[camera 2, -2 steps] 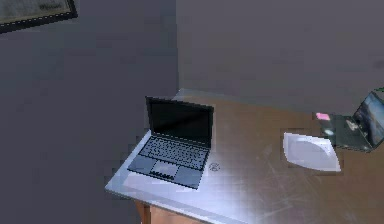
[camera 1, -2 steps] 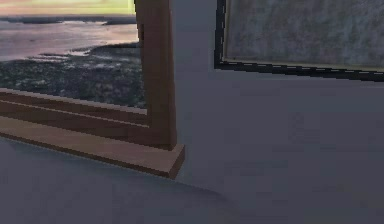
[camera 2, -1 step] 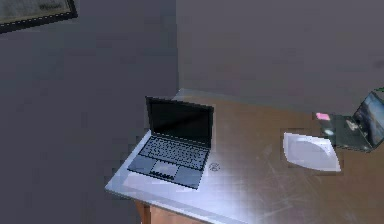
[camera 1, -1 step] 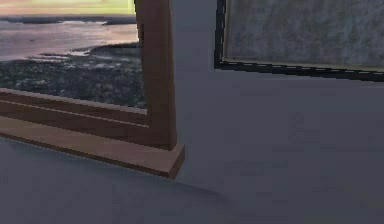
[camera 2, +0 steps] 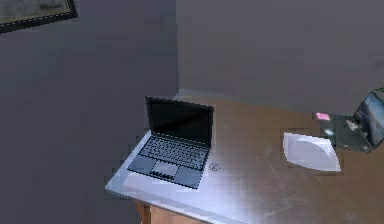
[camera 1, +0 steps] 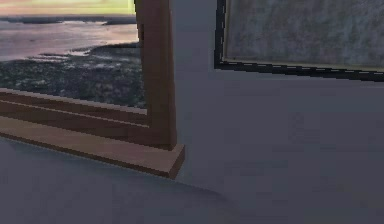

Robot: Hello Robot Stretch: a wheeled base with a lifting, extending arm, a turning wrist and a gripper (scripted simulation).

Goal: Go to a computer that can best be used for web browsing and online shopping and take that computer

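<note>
status entry, task: go to the computer, take it.

target: laptop (camera 2: 178, 140), lid up, dark screen, keyboard toward me. it rests flat on the table (camera 2: 250, 185), at the near corner on the arm side view's left, on a paler patch of the top. shape and colour fit the task's computer.

other things on the table: white dish (camera 2: 310, 152) well apart from the laptop toward the right; small pink thing (camera 2: 322, 116) beyond the dish; dark object (camera 2: 368, 120) cut by the right edge, with a bluish face. cannot tell what it is, so i cannot rule it out as a second device. the laptop is the clear candidate.

ahead: window (camera 1: 160, 70) with a wooden frame and sill, shoreline outside; framed picture (camera 1: 300, 35) on the grey wall beside it.

gripper: state of my jaws cannot be told from these pictures.

progress, my judgement:
- approach: looks done or nearly so. the laptop is close on my reaching side.
- take: not yet done. the laptop sits on the table, untouched as far as i see.

left to do: a small correction of the base may be needed, since the laptop lies left of the middle of the arm side view; then arm out, get hold, lift clear.
</note>
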